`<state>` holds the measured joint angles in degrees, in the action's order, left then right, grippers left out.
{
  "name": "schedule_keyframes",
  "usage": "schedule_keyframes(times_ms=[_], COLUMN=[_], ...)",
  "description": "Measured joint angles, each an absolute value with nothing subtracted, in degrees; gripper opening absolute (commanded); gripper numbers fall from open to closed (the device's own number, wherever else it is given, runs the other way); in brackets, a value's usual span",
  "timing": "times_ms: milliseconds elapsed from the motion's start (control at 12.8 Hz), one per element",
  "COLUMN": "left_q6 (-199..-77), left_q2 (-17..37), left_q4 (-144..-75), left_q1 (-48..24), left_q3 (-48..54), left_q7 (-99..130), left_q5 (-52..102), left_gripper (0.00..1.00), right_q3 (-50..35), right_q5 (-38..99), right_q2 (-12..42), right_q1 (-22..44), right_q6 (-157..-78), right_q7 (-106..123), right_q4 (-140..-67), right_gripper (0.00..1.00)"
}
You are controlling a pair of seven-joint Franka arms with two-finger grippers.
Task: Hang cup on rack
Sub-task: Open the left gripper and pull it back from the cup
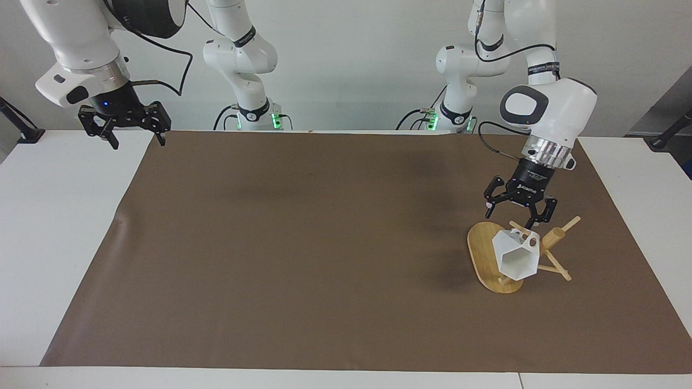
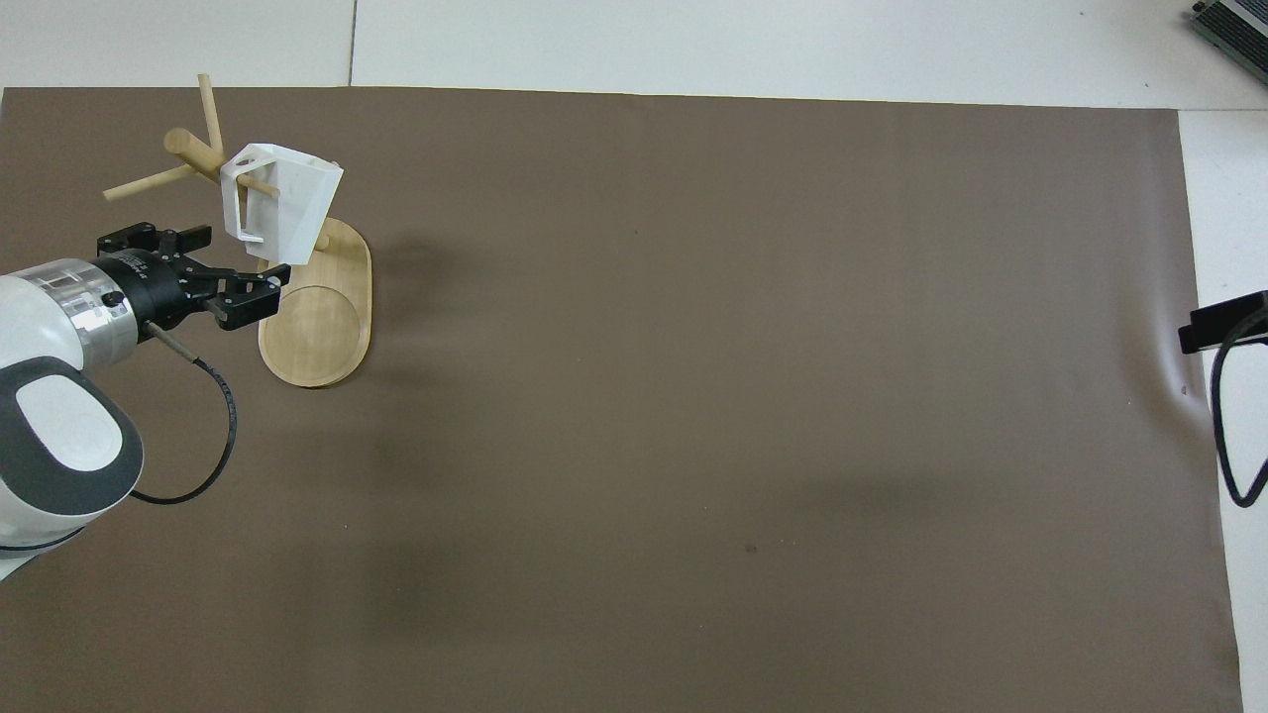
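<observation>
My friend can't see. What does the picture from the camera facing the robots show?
A small white faceted cup hangs by its handle on a peg of a light bamboo mug rack on a brown mat. The left gripper is open just above the cup, not touching it. The right gripper waits open at the table's other end.

A brown mat [image 1: 303, 243] is spread over most of a white table [image 1: 59, 216], whose bare top is left showing around it. A small crease [image 2: 1179, 386] is seen in the mat near its edge at the right arm's end, and a dark speck [image 2: 750, 548] is seen on its near part. A black clamp mount [image 1: 21, 129] is fixed at the right arm's end of the table, and another [image 1: 670, 129] at the left arm's end. The corner of a grey device [image 2: 1233, 25] is seen at the far edge, toward the right arm's end.
</observation>
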<state>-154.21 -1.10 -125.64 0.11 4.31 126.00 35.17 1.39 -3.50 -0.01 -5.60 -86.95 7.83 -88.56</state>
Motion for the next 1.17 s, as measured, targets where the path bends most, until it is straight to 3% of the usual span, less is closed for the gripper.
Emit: schedule_keyframes(times_ms=[782, 1173], left_q6=[-133.0, -128.7], left_q2=[-4.2, -5.7], left_q4=[-121.2, -118.0], left_q1=[3.9, 4.0], left_q3=[4.3, 4.4], left_q7=[116.9, 98.7], left_q5=[10.8, 6.9], left_gripper=[1.0, 1.0], right_q3=[3.7, 5.2], right_q5=[-0.2, -0.2], right_q2=[-0.3, -0.3], right_q1=[-5.6, -5.6], right_q6=[-83.4, -89.0], right_q7=[2.9, 2.9], right_q4=[-88.6, -88.6], right_gripper=[1.0, 1.0])
